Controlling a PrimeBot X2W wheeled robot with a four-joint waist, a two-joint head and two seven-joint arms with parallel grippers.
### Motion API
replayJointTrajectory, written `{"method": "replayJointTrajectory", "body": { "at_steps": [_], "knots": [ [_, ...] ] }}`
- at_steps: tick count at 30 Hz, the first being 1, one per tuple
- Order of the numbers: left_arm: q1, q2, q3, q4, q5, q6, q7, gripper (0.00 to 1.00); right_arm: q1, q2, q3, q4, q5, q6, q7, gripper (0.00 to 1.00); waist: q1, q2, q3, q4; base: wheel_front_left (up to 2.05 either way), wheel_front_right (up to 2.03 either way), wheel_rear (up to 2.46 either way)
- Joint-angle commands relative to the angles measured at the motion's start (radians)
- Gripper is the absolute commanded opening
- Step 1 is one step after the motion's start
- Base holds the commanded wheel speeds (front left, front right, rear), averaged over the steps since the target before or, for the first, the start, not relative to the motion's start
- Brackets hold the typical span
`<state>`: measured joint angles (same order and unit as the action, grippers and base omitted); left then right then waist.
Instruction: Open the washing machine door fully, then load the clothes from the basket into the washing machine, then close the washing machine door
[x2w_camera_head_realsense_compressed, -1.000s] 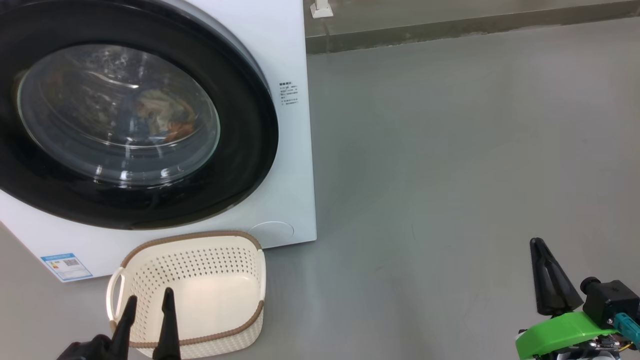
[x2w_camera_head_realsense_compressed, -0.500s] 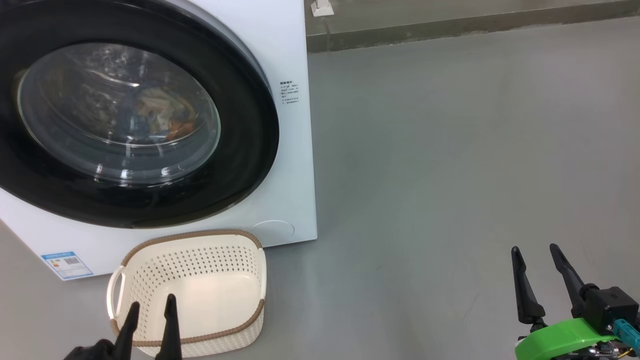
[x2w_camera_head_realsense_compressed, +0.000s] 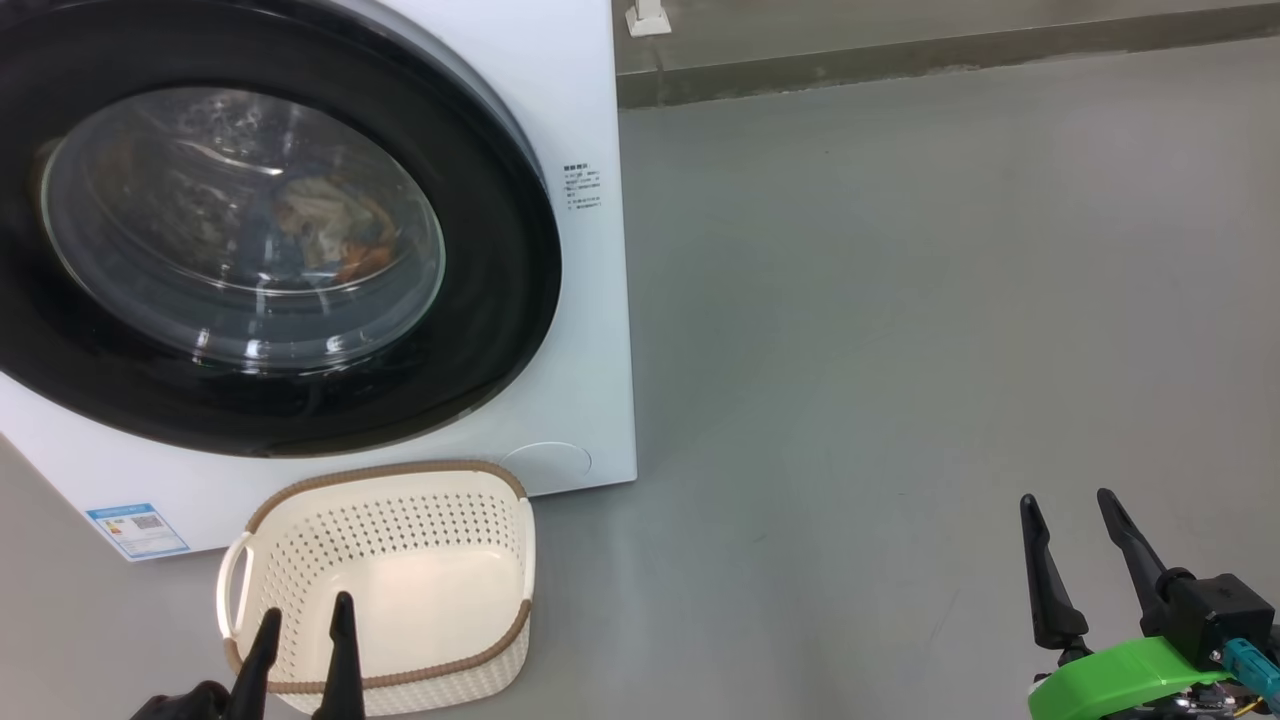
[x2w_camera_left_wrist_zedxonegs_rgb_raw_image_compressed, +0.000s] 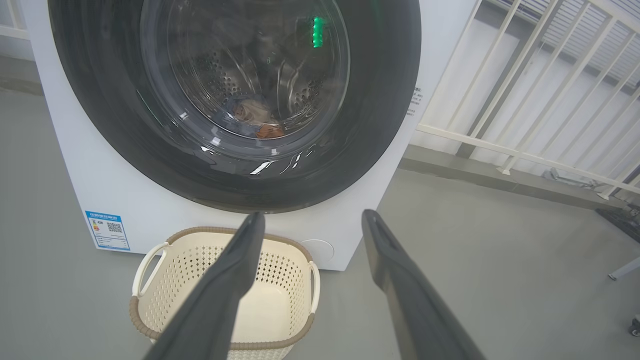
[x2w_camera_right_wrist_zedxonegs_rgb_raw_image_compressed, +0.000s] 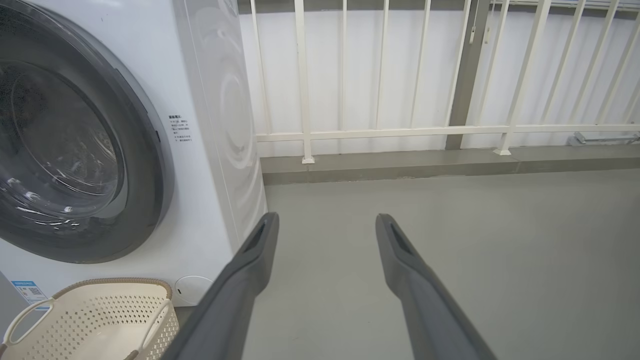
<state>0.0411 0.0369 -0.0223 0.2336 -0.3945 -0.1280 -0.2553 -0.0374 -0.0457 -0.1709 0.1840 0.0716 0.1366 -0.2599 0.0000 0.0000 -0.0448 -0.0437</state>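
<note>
Grey floor (x2w_camera_head_realsense_compressed: 900, 300) was seen around the washing machine (x2w_camera_head_realsense_compressed: 590, 380). Near it, left gripper (x2w_camera_head_realsense_compressed: 306, 605) and right gripper (x2w_camera_head_realsense_compressed: 1066, 495) were held open.

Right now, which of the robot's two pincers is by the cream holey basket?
The left pincer: it shows in front of the cream perforated plastic basket, while the right pincer stands over the grey floor.

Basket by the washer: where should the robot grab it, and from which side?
Probably the white loop handle on the basket's left end, coming down from above. The loop stands off the wall, leaving a gap for one finger, the basket sits upright and empty, and the open left gripper is nearest that end.
</note>
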Motion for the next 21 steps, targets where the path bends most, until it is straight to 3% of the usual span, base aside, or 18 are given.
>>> {"method": "replayJointTrajectory", "body": {
  "at_steps": [1, 21],
  "knots": [
    [-0.023, 0.013, 0.03, -0.02, -0.007, -0.003, -0.006, 1.0, -0.018, -0.005, 0.03, -0.021, -0.003, -0.006, -0.002, 1.0, 0.0, 0.0, -0.001, 0.001, 0.0, 0.0, 0.0],
    [-0.021, 0.013, 0.028, -0.02, -0.01, -0.003, -0.006, 1.0, -0.023, -0.005, 0.027, -0.012, 0.001, -0.006, -0.002, 1.0, 0.0, 0.0, -0.007, 0.007, 0.0, 0.0, 0.0]
  ]
}}
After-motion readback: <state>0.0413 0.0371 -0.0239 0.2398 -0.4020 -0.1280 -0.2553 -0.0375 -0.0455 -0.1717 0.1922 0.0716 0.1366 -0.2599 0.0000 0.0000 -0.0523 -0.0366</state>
